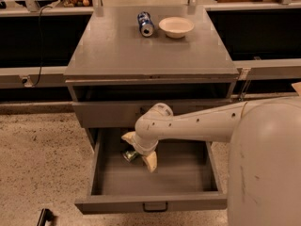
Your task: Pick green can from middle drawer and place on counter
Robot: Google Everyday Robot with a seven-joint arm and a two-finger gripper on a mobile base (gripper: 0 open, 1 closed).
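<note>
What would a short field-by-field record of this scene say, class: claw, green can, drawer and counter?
claw: inside the middle drawer, fingers spread, over the green can
green can: lying on the drawer floor, partly hidden under the claw
middle drawer: pulled open
counter: blue-and-white can on its side and a white bowl, side by side near the back

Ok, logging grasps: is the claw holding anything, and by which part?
Nothing yet: the claw hangs open over the green can in the middle drawer, not closed on it.
</note>
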